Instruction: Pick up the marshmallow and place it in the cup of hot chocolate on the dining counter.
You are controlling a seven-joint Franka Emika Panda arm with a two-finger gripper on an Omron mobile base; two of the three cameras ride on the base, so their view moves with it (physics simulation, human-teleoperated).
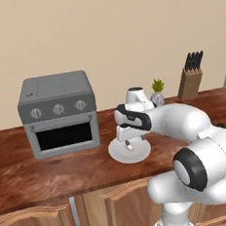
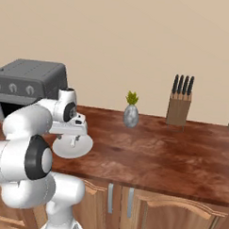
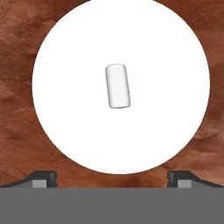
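The marshmallow, a small white cylinder, lies on its side near the middle of a round white plate. My gripper hangs straight above the plate, open, with its two dark fingertips wide apart and nothing between them. From the base cameras the gripper points down just over the plate, which rests on a reddish wooden counter with cabinet doors. The cup of hot chocolate and the dining counter are out of view.
A grey toaster oven stands to the plate's left. Behind it are a small vase with a plant and a knife block. The counter's front edge runs just before the plate.
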